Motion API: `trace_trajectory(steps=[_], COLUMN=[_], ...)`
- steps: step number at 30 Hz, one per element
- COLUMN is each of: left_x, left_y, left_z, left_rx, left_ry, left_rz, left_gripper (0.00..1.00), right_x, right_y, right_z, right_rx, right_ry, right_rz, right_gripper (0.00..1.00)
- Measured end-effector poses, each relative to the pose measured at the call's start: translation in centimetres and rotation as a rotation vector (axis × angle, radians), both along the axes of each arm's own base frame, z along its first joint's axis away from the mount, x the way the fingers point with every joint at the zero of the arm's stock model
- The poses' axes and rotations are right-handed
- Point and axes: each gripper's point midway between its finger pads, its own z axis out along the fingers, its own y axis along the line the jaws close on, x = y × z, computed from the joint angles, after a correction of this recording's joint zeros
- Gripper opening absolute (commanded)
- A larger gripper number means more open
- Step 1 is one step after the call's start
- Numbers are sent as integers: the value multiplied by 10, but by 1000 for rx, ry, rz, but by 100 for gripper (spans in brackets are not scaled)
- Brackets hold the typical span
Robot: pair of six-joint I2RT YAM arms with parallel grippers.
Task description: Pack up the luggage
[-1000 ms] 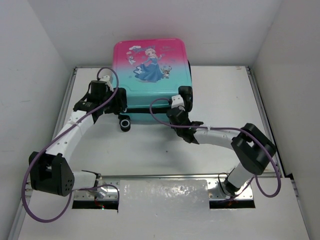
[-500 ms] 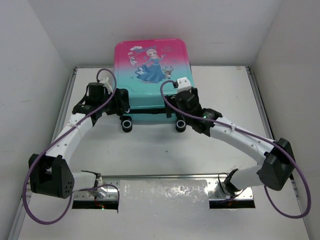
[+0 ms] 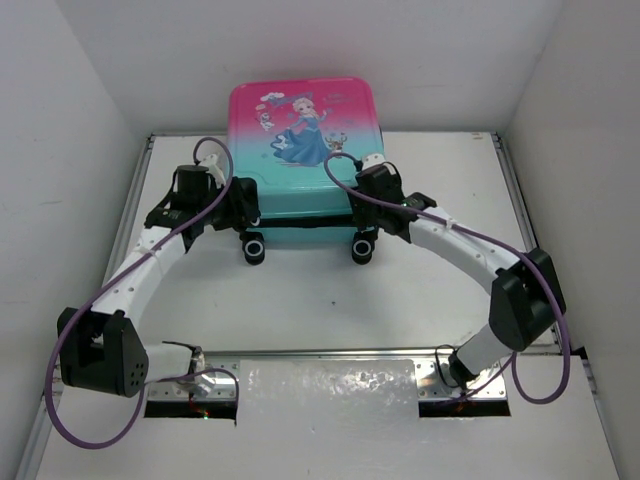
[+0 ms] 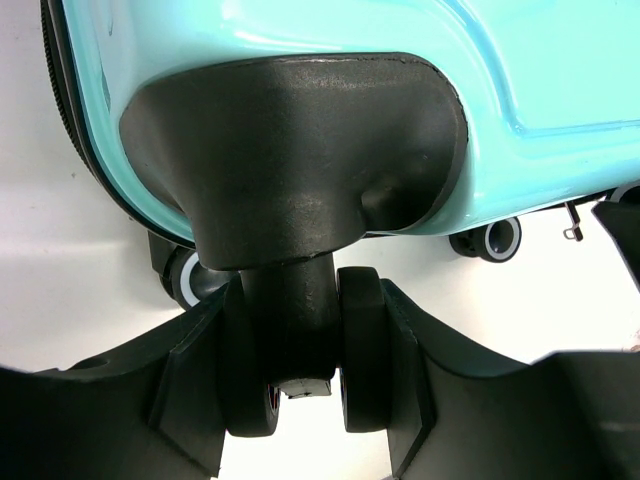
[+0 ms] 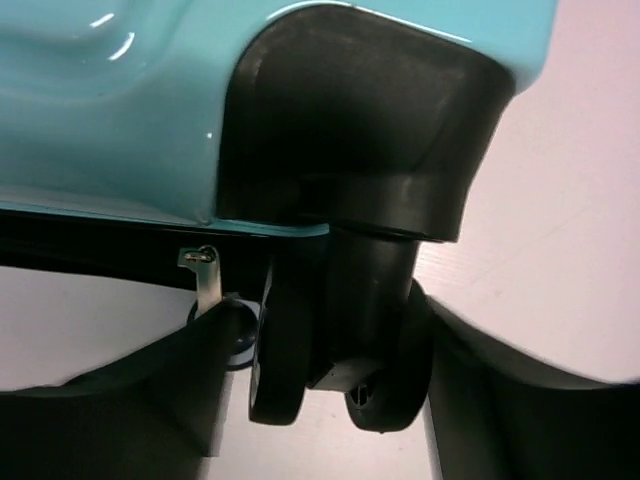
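Observation:
The luggage (image 3: 300, 130) lies closed and flat at the back of the table, princess print up, its wheels facing me. My left gripper (image 3: 243, 205) is at its near left corner. In the left wrist view the gripper (image 4: 300, 390) is shut on a black double wheel (image 4: 300, 320) under the teal shell (image 4: 300, 40). My right gripper (image 3: 363, 198) is at the near right corner. In the right wrist view it (image 5: 335, 370) is closing on the other upper wheel (image 5: 340, 330) below the shell (image 5: 100, 120). The lining is hidden.
Two lower wheels (image 3: 253, 245) (image 3: 362, 247) stick out toward me on the white table (image 3: 300, 300). A zipper pull (image 5: 205, 275) hangs beside the right wheel. White walls enclose the left, right and back. A metal plate (image 3: 330, 385) lies at the near edge.
My right arm has risen a little and shifted slightly right at the suitcase's near right wheel. The left gripper has stayed on its wheel. The suitcase shifted slightly right.

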Motion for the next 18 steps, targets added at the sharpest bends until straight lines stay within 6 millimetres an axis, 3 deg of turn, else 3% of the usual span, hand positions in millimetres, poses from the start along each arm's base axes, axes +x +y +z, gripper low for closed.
trace_trajectory(steps=[1,3,4,11,18], left_x=[0,0,-1,-3,-14], left_y=[0,0,-1,-5,-16], left_z=[0,0,0,1,0], left_rx=[0,0,-5,-24,-74], left_ry=[0,1,1,11,50], left_rz=[0,-2,-7,-19,-65], left_gripper=[1,4,4,5,5], right_x=[0,0,0,-5,-25], right_y=[1,-2,-2,-5,-14], right_z=[-1,0,0,13,53], right_rx=[3,-6,16,60,110], right_ry=[4,2,0,-54,-110], right_rz=[7,-1,-19,-13,4], right_gripper=[37,5,0,0,0])
